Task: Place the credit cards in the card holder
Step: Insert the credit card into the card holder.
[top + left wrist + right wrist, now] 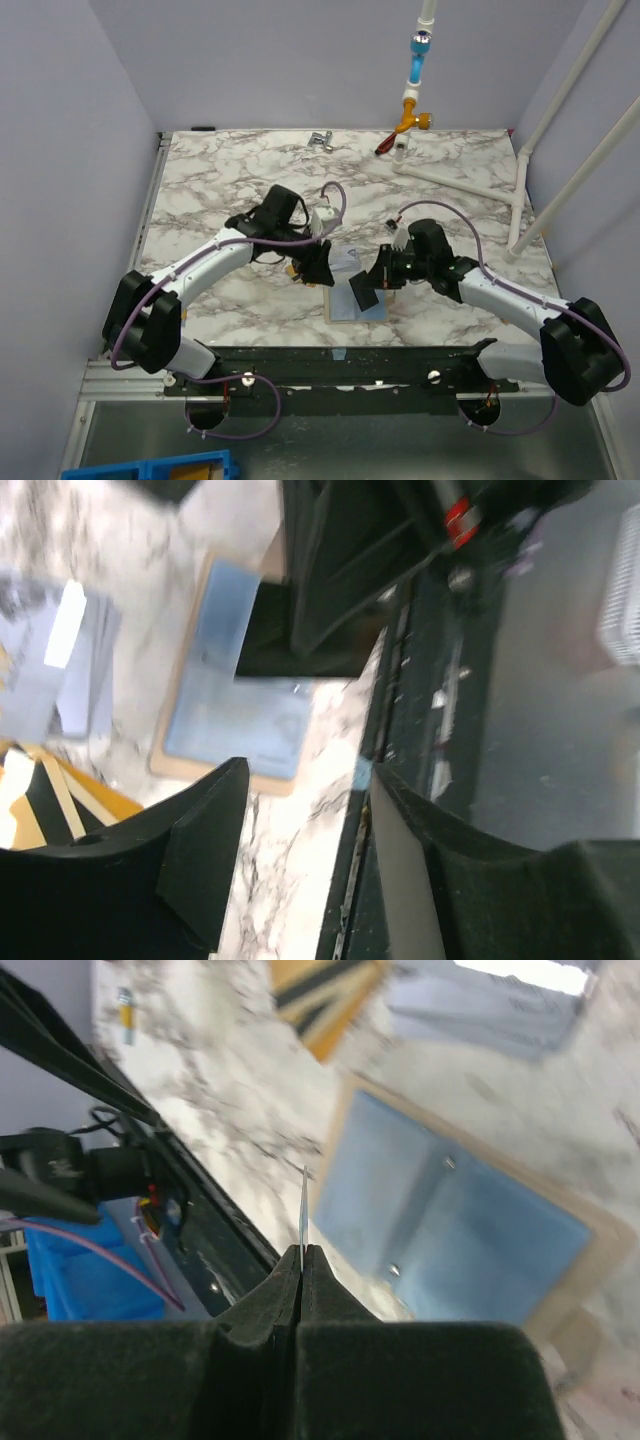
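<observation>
from above, the left tool (318, 262) hangs over the marble desk (230, 170) just left of some pale grey-blue cards (345, 262). the right tool (368, 288) sits low over the card holder (345, 308), which lies open and flat near the front edge, tan rim, blue lining. the left wrist camera shows its tool's fingers apart with nothing between them, and a gold card (55, 790) with a dark stripe nearby. the right wrist camera shows its tool pinched tight on a credit card (303, 1210), seen edge-on beside the card holder.
</observation>
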Motion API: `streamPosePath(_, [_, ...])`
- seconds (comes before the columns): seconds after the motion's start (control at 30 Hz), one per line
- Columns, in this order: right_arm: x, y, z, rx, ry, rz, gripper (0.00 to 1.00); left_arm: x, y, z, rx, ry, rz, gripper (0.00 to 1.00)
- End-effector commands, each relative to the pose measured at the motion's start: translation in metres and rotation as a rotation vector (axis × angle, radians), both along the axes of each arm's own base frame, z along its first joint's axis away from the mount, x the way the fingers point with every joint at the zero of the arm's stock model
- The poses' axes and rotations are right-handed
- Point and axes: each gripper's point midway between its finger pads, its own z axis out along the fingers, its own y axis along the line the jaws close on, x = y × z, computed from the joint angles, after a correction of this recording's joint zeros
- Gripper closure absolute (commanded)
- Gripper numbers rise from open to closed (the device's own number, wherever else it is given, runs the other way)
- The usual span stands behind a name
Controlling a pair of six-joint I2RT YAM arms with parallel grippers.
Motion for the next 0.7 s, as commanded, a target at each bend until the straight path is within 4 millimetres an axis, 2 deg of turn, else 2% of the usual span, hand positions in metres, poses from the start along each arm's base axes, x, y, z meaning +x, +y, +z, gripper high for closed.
streamPosePath(0.0, [-0.008, -0.022, -0.041, -0.099, 0.09, -0.106, 0.99, 0.007, 0.022, -0.072, 0.257, -0.216, 0.09, 0.56])
streamPosePath(0.13, [-0.016, -0.027, -0.05, -0.079, 0.113, -0.134, 0.99, 0.009, 0.019, -0.076, 0.265, -0.222, 0.126, 0.6])
streamPosePath(0.3, [-0.012, -0.027, -0.054, -0.081, 0.1, -0.143, 0.99, 0.012, 0.008, -0.091, 0.351, -0.167, 0.134, 0.64])
streamPosePath(0.5, [-0.008, -0.028, -0.062, -0.089, 0.113, -0.158, 0.99, 0.007, -0.025, -0.09, 0.16, -0.083, 0.154, 0.66])
streamPosePath(0.53, [-0.008, -0.028, -0.062, -0.088, 0.112, -0.153, 0.99, 0.01, -0.028, -0.096, 0.147, -0.082, 0.157, 0.73])
streamPosePath(0.6, [-0.011, -0.028, -0.063, -0.086, 0.119, -0.14, 0.99, 0.018, -0.031, -0.108, 0.171, -0.061, 0.158, 0.98])
streamPosePath(0.67, [-0.014, -0.029, -0.065, -0.084, 0.129, -0.13, 0.99, 0.02, -0.031, -0.12, 0.203, -0.018, 0.142, 1.0])
